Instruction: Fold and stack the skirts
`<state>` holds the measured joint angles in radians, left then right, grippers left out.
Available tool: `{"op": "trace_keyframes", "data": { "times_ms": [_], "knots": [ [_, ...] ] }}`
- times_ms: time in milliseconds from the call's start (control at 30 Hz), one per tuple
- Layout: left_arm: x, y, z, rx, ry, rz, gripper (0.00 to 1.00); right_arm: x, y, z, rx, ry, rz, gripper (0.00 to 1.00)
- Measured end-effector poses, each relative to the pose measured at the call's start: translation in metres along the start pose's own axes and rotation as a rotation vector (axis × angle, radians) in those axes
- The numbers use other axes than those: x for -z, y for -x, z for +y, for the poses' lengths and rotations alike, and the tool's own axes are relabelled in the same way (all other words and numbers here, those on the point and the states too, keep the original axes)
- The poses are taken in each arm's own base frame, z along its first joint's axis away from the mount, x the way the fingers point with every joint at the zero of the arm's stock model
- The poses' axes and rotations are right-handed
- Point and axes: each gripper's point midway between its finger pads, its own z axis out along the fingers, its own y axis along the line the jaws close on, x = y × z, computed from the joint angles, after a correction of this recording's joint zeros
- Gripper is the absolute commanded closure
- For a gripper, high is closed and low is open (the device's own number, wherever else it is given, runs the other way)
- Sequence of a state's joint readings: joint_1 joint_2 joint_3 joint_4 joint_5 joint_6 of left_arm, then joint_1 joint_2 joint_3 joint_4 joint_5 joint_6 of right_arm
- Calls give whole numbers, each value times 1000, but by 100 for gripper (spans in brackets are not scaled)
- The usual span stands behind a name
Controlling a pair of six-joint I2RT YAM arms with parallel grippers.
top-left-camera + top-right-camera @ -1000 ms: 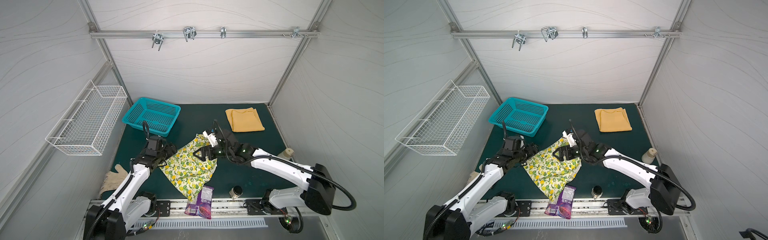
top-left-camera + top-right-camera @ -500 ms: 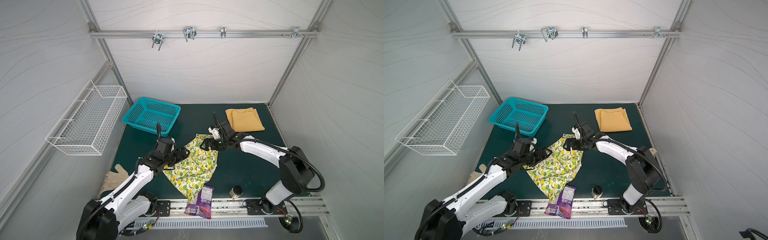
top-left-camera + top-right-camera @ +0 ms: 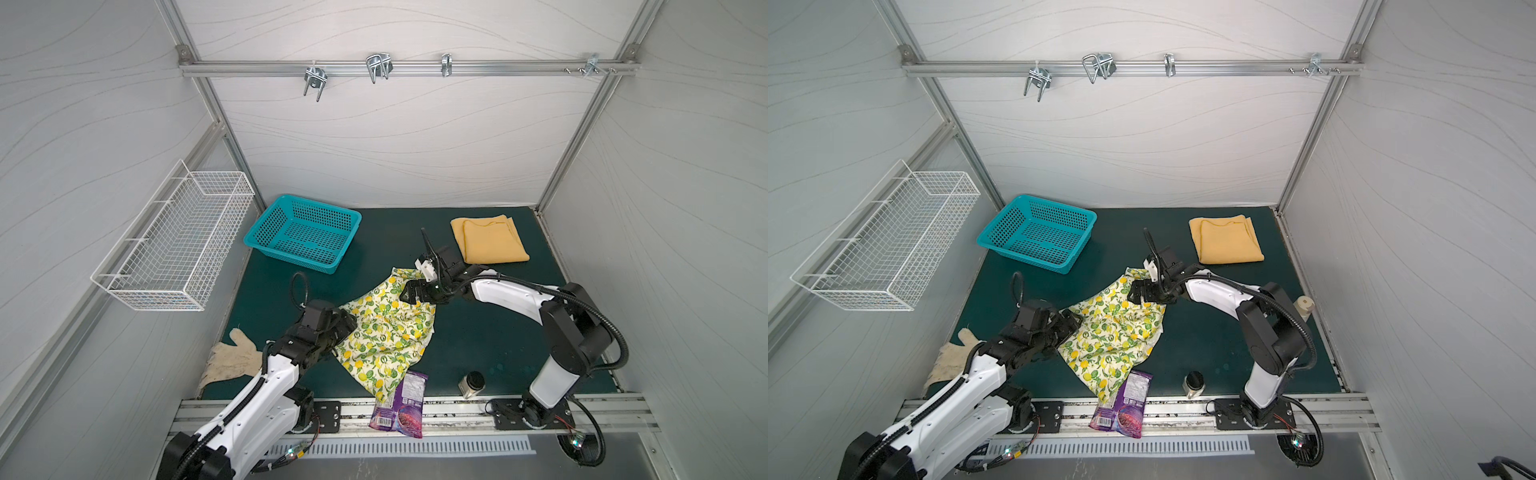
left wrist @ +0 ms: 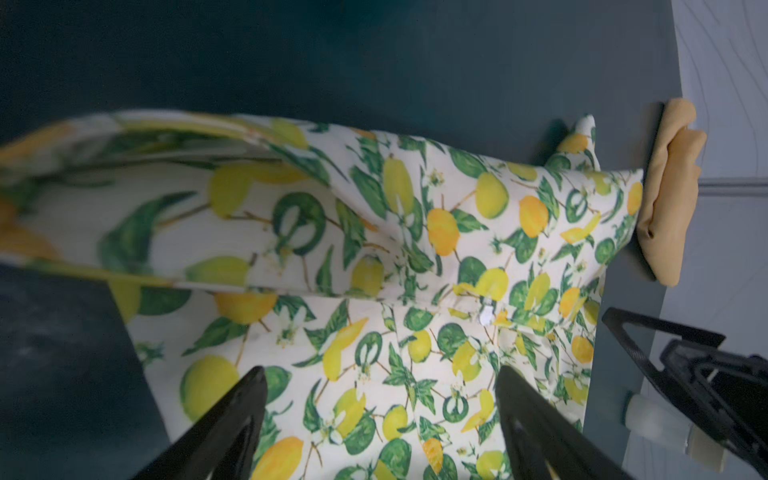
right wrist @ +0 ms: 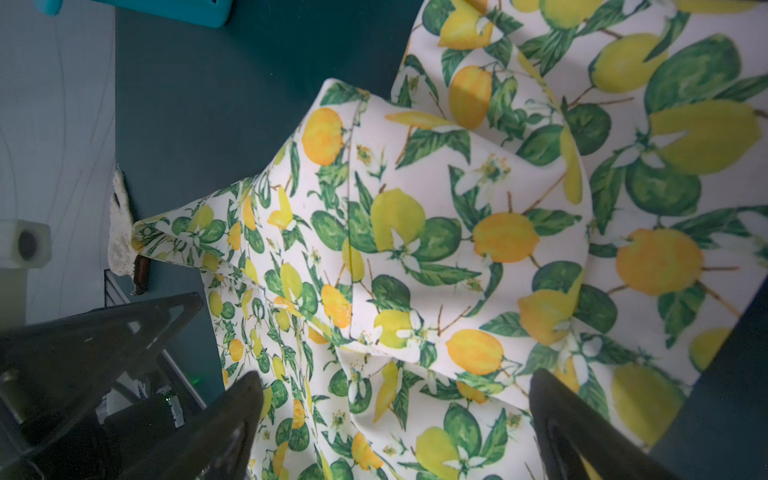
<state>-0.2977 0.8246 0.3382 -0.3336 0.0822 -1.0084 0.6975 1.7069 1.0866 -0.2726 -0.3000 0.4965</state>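
Dark green matting [image 3: 478, 345] covers the table. On it the lemon skirt [image 3: 386, 332] lies rumpled and unfolded near the middle, its near tip meeting the purple snack bag [image 3: 401, 403]. The mustard skirt [image 3: 490, 241] sits already folded by the far right corner, well apart. Over the last second the left gripper [image 3: 347, 328] has slid in over the cloth's left edge. The right arm has drawn its elbow up and back, leaving the right gripper [image 3: 409, 293] at the print's far corner. Both wrist views show the jaws spread above the cloth with nothing pinched. The skirt's outline has scarcely altered, so this reads as repositioning for a fresh grasp. Folding the lemon skirt and stacking it are both yet to do.
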Motion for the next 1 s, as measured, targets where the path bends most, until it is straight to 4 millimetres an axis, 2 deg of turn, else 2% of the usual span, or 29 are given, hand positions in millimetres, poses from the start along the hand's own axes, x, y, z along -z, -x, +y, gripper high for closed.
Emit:
{"op": "trace_keyframes", "data": {
  "times_ms": [100, 200, 533, 667, 733, 833, 1000],
  "knots": [
    [-6, 7, 11, 58, 33, -16, 14, 0, 2, 2, 4, 8, -8, 1],
    [-11, 13, 14, 88, 43, -29, 14, -1, 2, 2, 7, 18, -13, 1],
    [-27, 30, 5, 132, 57, -34, 14, -4, -2, 4, 8, 47, -8, 1],
    [-32, 36, 2, 145, 56, -43, 18, -4, -1, 7, 10, 62, -13, 1],
    [-34, 39, 3, 152, 62, -46, 23, -4, -1, 8, 10, 69, -15, 1],
    [-37, 43, 4, 159, 78, -46, 36, -6, -4, 7, 8, 75, -11, 1],
    [-43, 48, 6, 154, 108, -43, 72, -9, -11, 4, -7, 81, 4, 1]
  ]
}}
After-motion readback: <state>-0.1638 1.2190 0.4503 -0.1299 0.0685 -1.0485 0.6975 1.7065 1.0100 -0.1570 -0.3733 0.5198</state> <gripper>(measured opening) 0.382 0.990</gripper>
